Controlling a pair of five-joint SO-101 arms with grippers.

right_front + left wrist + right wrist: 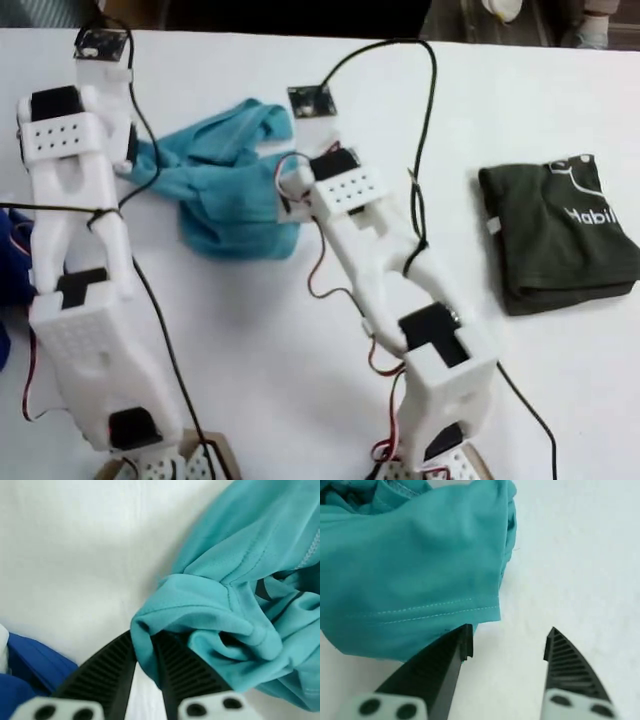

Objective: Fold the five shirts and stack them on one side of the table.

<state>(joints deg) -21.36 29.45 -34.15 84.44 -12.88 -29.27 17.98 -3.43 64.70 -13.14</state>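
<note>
Left wrist view shows my left gripper (145, 660) clamped on a bunched edge of the teal shirt (240, 595), probably to pull it flat, while the right wrist view shows my right gripper (507, 645), jaws apart, at the hem; the dark shirt (560, 235) lies well apart.

I have a white worktop (250, 380) across the overhead feed, its surface plain and matte; past its far edge I see a dark strip of room (300, 12); a pale rounded object (503, 8) sits up there, too cropped for me to identify; a brown board (218, 455) pokes in at the near edge.
</note>
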